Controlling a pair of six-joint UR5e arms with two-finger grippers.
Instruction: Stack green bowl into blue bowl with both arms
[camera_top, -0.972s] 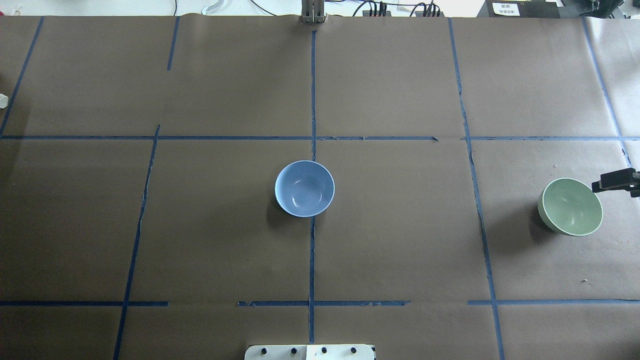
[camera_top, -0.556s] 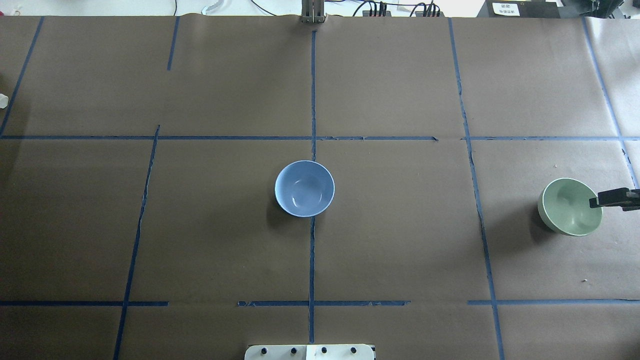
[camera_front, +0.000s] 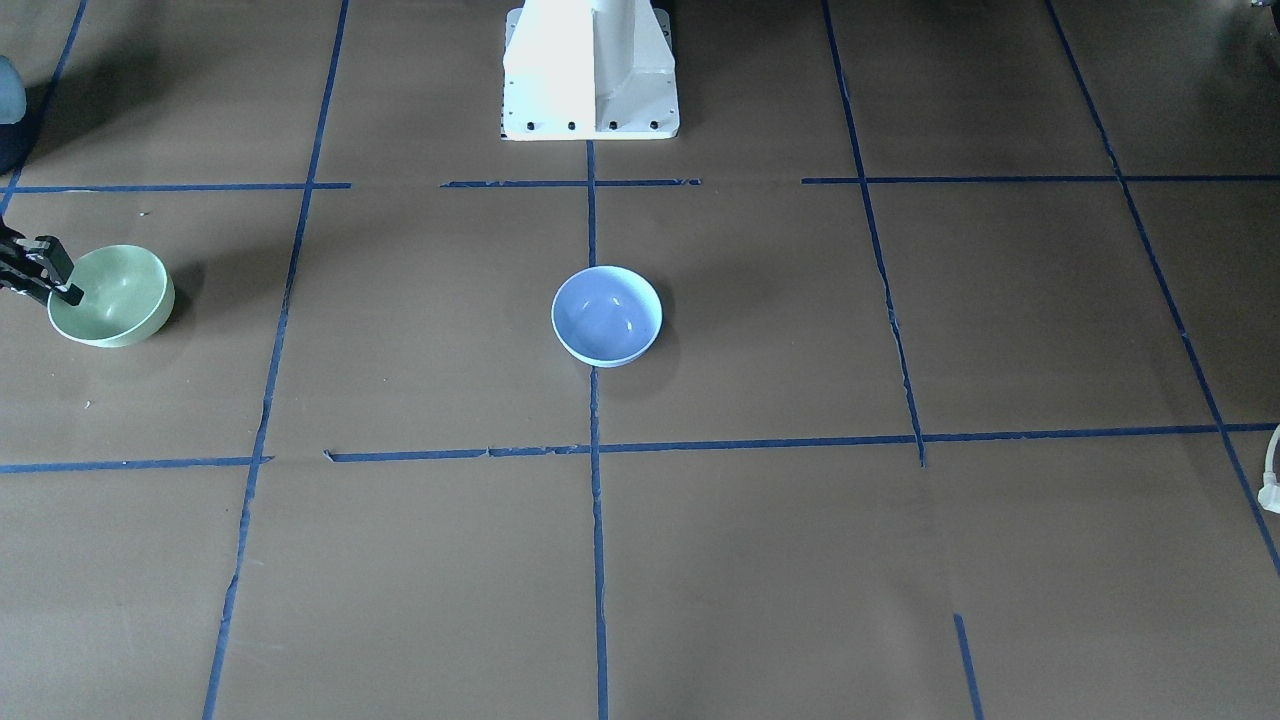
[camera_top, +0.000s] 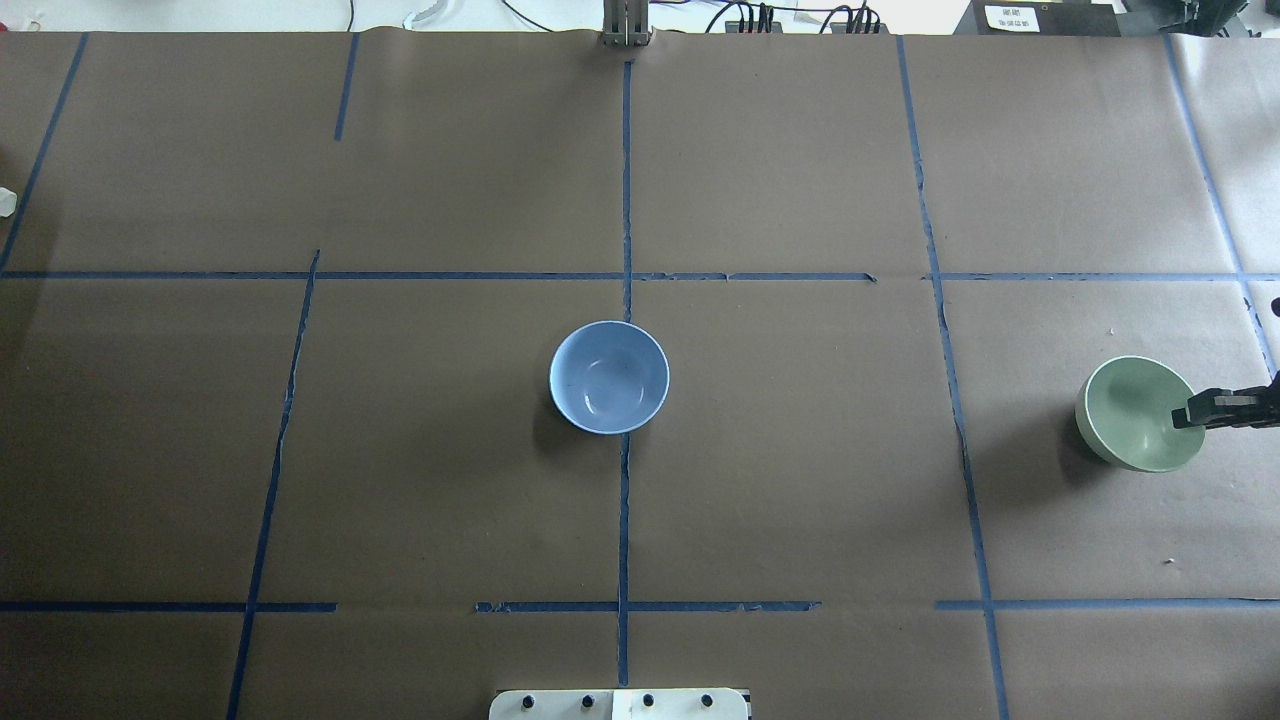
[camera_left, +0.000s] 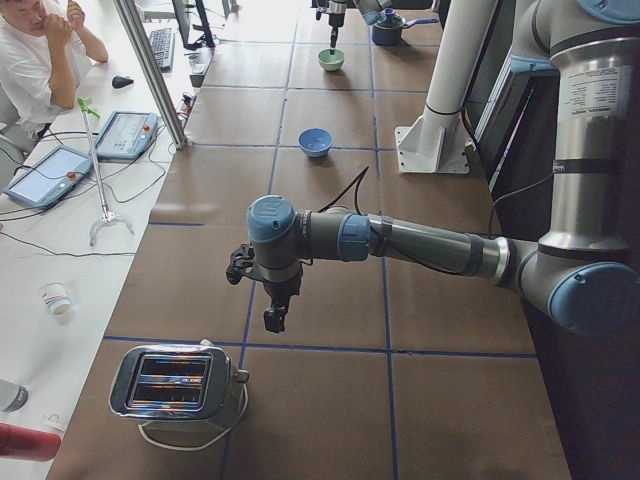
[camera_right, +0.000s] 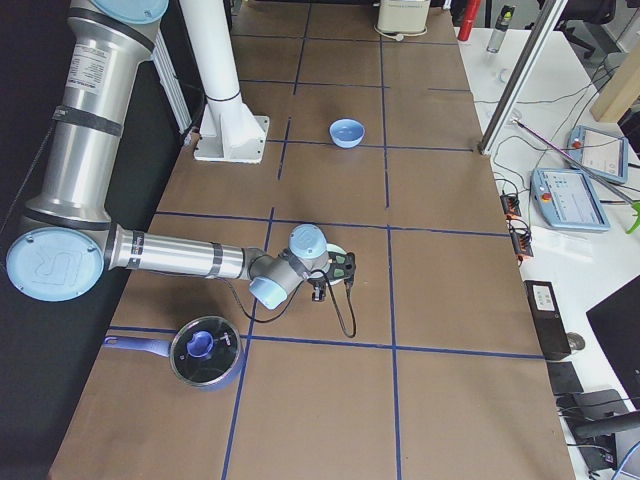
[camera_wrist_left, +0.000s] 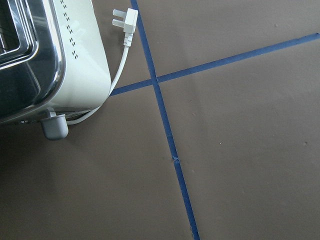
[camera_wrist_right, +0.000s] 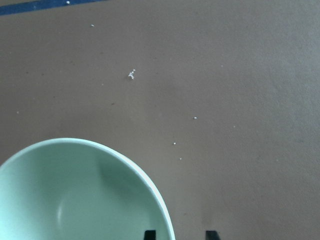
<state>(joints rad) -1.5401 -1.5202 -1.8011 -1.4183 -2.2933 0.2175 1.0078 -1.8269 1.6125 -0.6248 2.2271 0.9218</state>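
Observation:
The green bowl (camera_top: 1135, 415) stands upright at the table's far right; it also shows in the front-facing view (camera_front: 118, 293) and fills the lower left of the right wrist view (camera_wrist_right: 75, 195). My right gripper (camera_top: 1192, 413) is closing at the bowl's outer rim, with one fingertip (camera_wrist_right: 149, 234) inside the rim and the other outside it. The blue bowl (camera_top: 608, 377) stands upright and empty at the table's centre. My left gripper (camera_left: 272, 318) hangs over the table's left end, far from both bowls; I cannot tell whether it is open or shut.
A chrome toaster (camera_left: 175, 385) with a white cord and plug (camera_wrist_left: 125, 20) stands below the left gripper. A pot with a blue-knobbed lid (camera_right: 205, 350) sits near the right arm. The white pedestal (camera_front: 590, 70) stands at the robot's side. An operator (camera_left: 35, 50) sits beyond the table.
My right gripper has moved toward the robot's side and slightly inward, from beside the green bowl's far right edge to astride its right rim. Both bowls stay still.

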